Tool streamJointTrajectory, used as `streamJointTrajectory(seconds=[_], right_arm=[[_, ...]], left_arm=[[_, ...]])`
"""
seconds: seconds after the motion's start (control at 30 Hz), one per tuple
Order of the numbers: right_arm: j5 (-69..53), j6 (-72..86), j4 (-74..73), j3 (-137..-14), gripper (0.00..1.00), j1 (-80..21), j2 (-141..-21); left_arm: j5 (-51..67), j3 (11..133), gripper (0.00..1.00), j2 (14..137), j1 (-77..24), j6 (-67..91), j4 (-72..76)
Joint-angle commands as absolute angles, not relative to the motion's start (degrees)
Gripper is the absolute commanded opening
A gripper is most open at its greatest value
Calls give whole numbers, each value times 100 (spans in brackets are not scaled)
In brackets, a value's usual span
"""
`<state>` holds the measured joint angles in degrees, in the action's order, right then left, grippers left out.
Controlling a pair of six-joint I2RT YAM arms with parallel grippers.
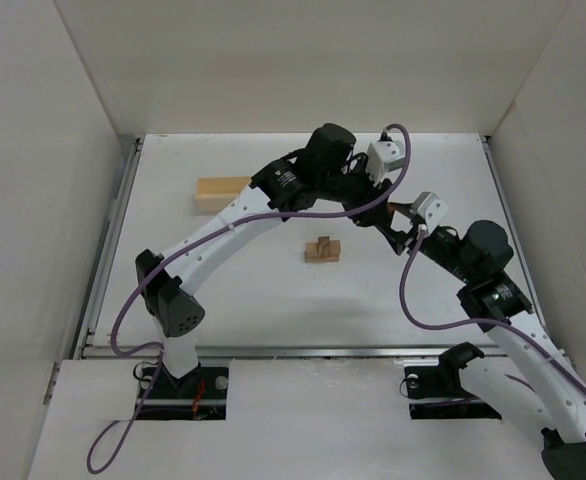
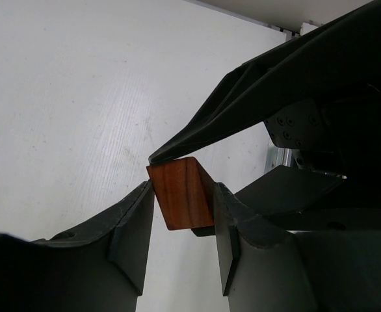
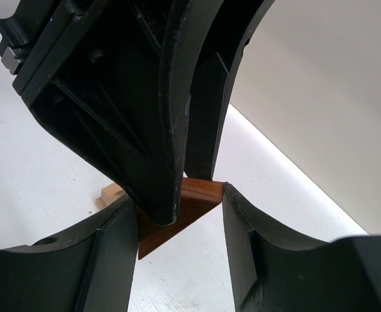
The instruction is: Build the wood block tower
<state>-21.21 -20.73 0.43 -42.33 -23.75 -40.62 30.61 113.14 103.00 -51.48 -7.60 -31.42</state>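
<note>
The wood block tower is a tiny stack mid-table, pale tan wood with a darker piece on top. Both grippers meet in the air to its upper right around one reddish-brown triangular block. In the left wrist view the left gripper has both fingertips against the block, and the right gripper's fingers press it from above and below. In the right wrist view the right gripper holds the same block between its fingertips, partly hidden by the left gripper's fingers.
A larger pale yellow wooden box lies at the back left, left of the left arm. A bit of pale wood peeks out behind the right gripper's left finger. White walls enclose the table on three sides.
</note>
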Motion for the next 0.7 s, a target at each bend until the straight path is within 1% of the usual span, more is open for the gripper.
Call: streamJointTrajectory(seconds=[0.0,0.03,0.07,0.13,0.17,0.2,0.23,0.3,0.33,0.47,0.57,0.6,0.67], right_arm=[[-1960,-1942,809,-4430,34,-2399,-4086],[-1960,-1942,809,-4430,34,-2399,-4087],[-2030,-1890,809,-4430,36,-2399,-4139],[-2083,-1890,809,-4377,54,-2399,-4140],[-2135,-1890,739,-4377,60,-2399,-4192],[-2136,-1890,738,-4377,64,-2399,-4192],[-2136,-1890,686,-4377,70,-2399,-4192],[-2136,-1890,686,-4377,77,-2399,-4245],[-2136,-1837,633,-4377,86,-2399,-4245],[-2136,-1837,633,-4377,88,-2399,-4245],[-2084,-1837,510,-4377,95,-2399,-4245],[-2083,-1837,431,-4429,100,-2399,-4245],[-1804,-1837,46,-4517,100,-2399,-4245]], left_arm=[[3322,11188,0,10151,-5142,-922,-3445],[3322,11188,0,10151,-5142,-1053,-3506],[3322,11188,0,10151,-5142,-1124,-3507],[3322,11188,0,10151,-5142,-1247,-3612],[3322,11241,0,10151,-5142,-1370,-3612],[3322,11241,0,10151,-5142,-1441,-3665],[3270,11241,0,10151,-5142,-1494,-3665],[3270,11241,0,10151,-5142,-1572,-3727],[3270,11241,0,10151,-5081,-1573,-3727],[3270,11084,0,10151,-5080,-1652,-3832],[3156,11083,0,10151,-5080,-1775,-3989],[3086,11083,0,10151,-5080,-1941,-4042],[2771,11083,0,10151,-5010,-2170,-4157]])
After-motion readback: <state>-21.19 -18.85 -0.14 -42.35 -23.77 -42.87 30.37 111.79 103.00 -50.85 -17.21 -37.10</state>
